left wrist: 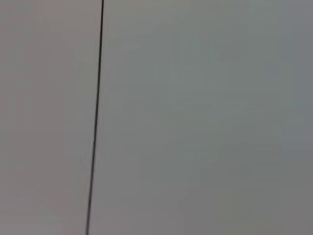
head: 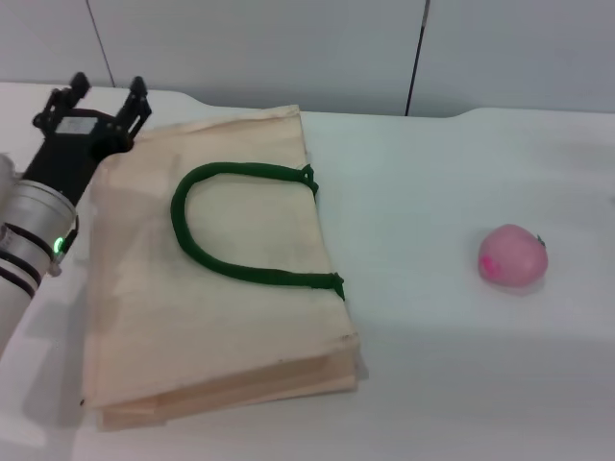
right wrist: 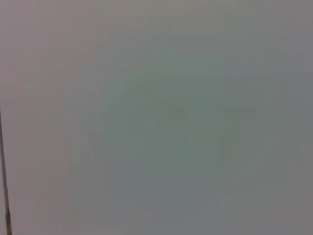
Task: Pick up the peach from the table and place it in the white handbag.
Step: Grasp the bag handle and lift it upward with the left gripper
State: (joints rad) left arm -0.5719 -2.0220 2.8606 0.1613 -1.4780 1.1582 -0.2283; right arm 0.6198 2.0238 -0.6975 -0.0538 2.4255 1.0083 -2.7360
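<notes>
left gripper (head: 104,96), black fingers spread and empty, hovers at ten o'clock beside the flat cream cloth handbag (head: 211,317). small pink peach (head: 513,256) sits well apart at three o'clock on the white table (head: 452,365); being round, it may roll if nudged.

Cloth white handbag (head: 211,317), rope handles (head: 240,226); matt table (head: 461,365).

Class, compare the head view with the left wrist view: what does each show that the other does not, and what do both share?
Head view only: the small round pink peach on the broad white table, the flat cream cloth handbag with its dark green rope handle, and the open left gripper near the bag's far corner. Left wrist view only: nothing further. Both: pale wall panels with a dark seam.
</notes>
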